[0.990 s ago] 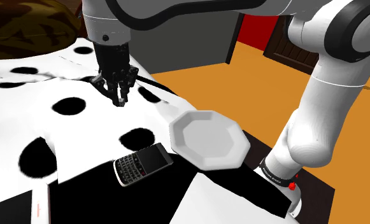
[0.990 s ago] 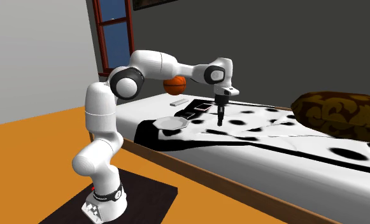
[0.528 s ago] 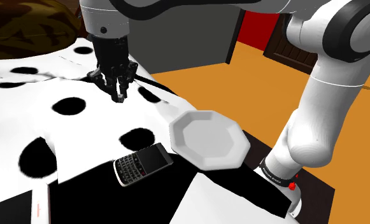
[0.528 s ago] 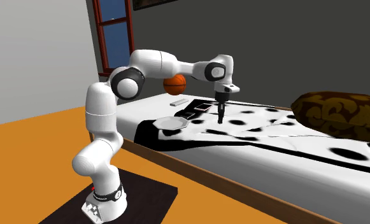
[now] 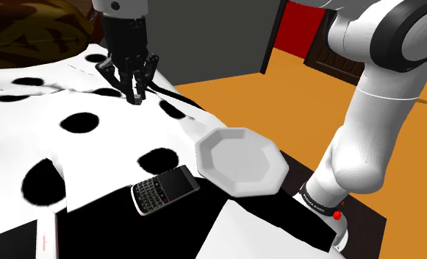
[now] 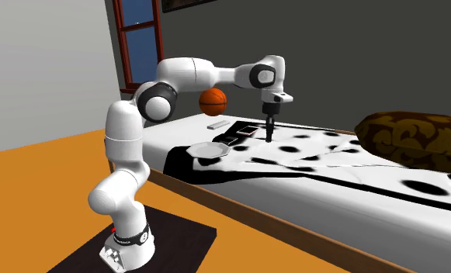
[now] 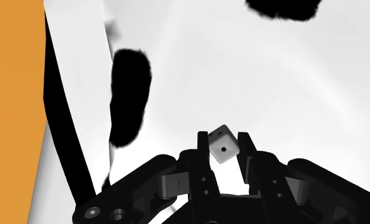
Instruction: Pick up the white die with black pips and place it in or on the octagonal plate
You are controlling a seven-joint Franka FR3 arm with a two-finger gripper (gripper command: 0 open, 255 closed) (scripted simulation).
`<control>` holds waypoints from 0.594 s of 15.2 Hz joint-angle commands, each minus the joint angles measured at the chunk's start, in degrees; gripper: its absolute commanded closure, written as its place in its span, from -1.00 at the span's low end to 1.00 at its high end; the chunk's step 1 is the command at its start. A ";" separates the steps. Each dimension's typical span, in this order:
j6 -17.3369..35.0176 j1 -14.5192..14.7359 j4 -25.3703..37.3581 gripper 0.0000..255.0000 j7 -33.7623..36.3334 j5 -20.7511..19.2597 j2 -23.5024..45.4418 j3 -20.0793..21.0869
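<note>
Hanging above the spotted black-and-white bedcover [image 5: 101, 147], the gripper [image 5: 137, 98] is clasping the tilted white die [image 7: 221, 144] between its narrowly parted fingers; a black phone [image 5: 165, 190] is lying stand-side of the gripper, and the white octagonal plate [image 5: 241, 162] is sitting farther that way, well apart from it

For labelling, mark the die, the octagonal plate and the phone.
die [image 7: 222, 146]: wrist view, on the face showing one black pip.
octagonal plate [image 5: 239, 159]: shoulder view, on its bare flat centre.
phone [image 5: 164, 190]: shoulder view, on the middle of its front.
</note>
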 commanded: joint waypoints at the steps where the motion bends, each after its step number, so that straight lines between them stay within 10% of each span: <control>1: -1.83 0.31 2.36 1.00 0.10 -0.35 0.65 0.05; 5: -4.66 0.89 6.07 1.00 0.32 -0.91 1.65 0.15; 9: -1.39 -1.94 -7.07 1.00 -1.32 5.24 -9.93 0.22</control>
